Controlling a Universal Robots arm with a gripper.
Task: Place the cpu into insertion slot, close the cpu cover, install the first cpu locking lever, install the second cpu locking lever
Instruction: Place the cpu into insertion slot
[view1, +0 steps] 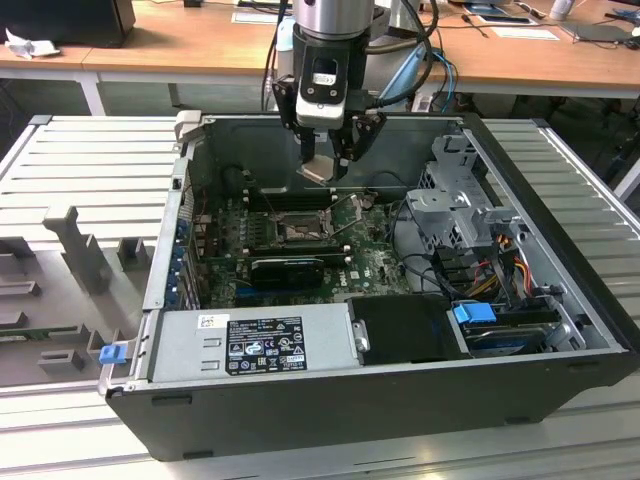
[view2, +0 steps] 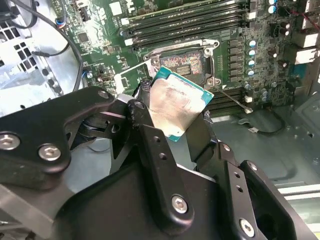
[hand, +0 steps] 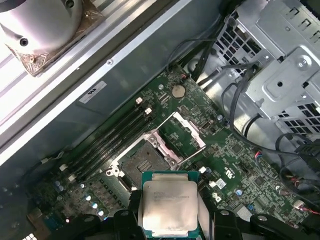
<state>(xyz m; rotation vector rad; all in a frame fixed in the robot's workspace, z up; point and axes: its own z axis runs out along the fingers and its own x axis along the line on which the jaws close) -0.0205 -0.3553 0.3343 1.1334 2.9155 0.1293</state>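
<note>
Above the motherboard (view1: 370, 255) of the open computer case (view1: 350, 410), the gripper (view1: 328, 160) hung with its fingers (view2: 150, 135) clamped on opposite edges of the cpu (hand: 169, 205), metal top up and well clear of the board. Below, the insertion slot (hand: 142, 162) lay bare, with the cpu cover (hand: 186, 131) swung open beside it. Judged from both wrist views, the insertion slot sat ahead of the cpu rather than squarely under it, and the cpu's edges appeared turned against the slot's rim.
</note>
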